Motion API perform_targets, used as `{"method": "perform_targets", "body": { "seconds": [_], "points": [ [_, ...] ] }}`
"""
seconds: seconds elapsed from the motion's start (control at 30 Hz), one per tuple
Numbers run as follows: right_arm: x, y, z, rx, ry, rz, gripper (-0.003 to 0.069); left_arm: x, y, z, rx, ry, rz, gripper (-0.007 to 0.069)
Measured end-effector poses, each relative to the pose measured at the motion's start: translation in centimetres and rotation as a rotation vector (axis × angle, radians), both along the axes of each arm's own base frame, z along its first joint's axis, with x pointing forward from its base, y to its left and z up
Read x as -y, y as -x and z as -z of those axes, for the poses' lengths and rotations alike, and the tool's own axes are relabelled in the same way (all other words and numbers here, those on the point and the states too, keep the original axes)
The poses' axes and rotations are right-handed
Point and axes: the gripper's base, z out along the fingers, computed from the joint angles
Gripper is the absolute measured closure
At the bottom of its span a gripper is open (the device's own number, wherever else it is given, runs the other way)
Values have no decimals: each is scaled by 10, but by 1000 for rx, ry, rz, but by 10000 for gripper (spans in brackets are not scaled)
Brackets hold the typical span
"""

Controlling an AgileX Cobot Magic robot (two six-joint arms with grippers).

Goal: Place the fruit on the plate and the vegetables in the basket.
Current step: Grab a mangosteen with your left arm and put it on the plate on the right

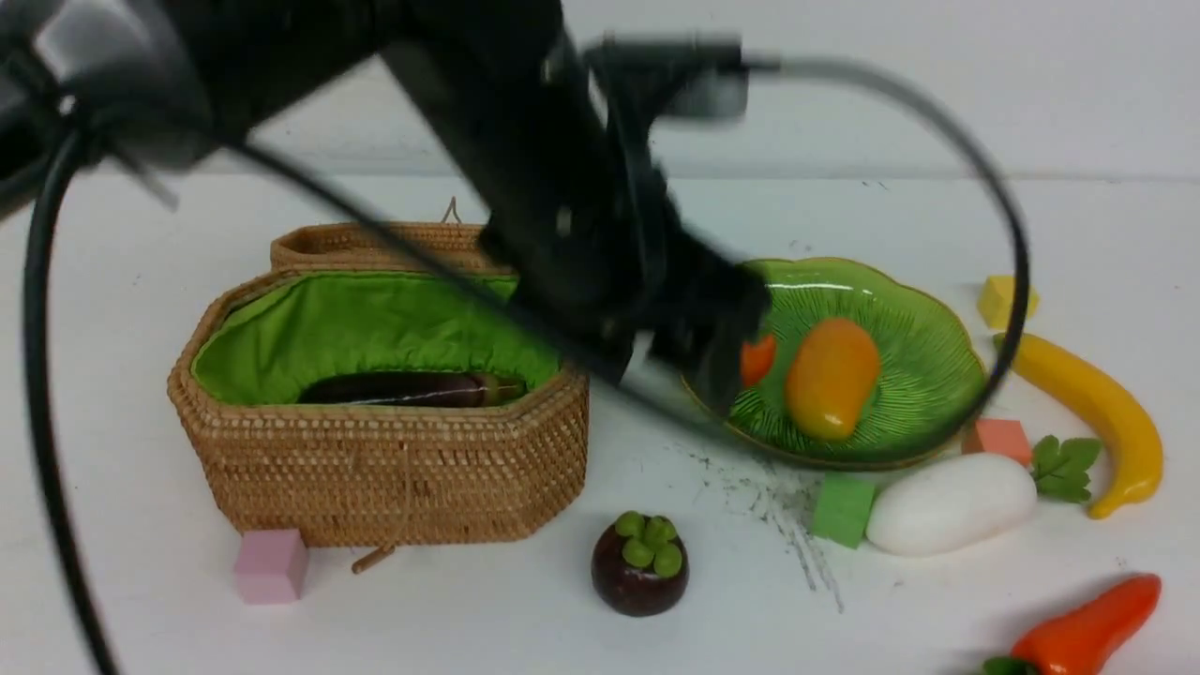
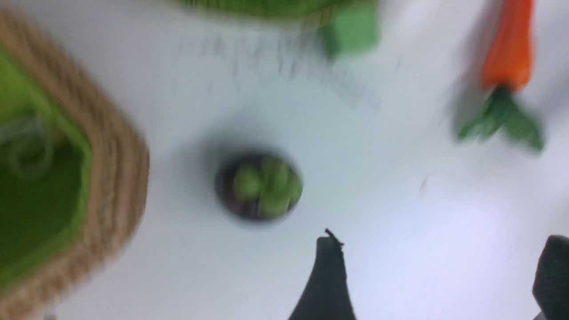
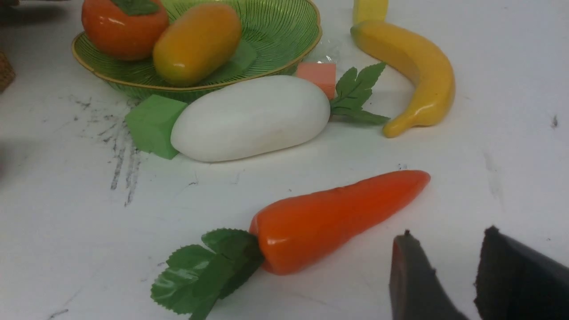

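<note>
The dark purple mangosteen with its green top sits on the white table in front of the octagonal wicker basket, where the long purple eggplant already lies. The oval orange-yellow mango and round orange persimmon rest on the ribbed green plate. The left gripper hangs spread and empty above the mangosteen. That view is badly smeared, so it is probably still moving. A skewed pinch could squirt the round, glossy fruit sideways and send it rolling. The right gripper, fingers apart and holding nothing, hovers beside the red-orange carrot.
</note>
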Motion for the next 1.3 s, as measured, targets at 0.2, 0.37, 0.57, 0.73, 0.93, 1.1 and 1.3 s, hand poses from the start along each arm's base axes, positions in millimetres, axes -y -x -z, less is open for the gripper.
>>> {"method": "perform_targets", "body": {
  "seconds": [0.2, 0.37, 0.57, 0.73, 0.93, 1.1, 1.3],
  "points": [
    [0, 0, 0, 0, 0, 0, 414, 21, 12, 79, 16, -173, -79, 60],
    [0, 0, 0, 0, 0, 0, 414, 34, -3, 110, 20, -200, -154, 60],
    [0, 0, 0, 0, 0, 0, 414, 44, -19, 123, 52, -224, -181, 60],
    [0, 0, 0, 0, 0, 0, 414, 47, -25, 135, 44, -249, -215, 60],
    [0, 0, 0, 0, 0, 0, 414, 51, -26, 150, 7, -262, -204, 63],
    [0, 0, 0, 0, 0, 0, 414, 52, -24, 149, -8, -257, -186, 106],
    [0, 0, 0, 0, 0, 0, 414, 59, -19, 140, -84, -222, -136, 106]
  ]
}}
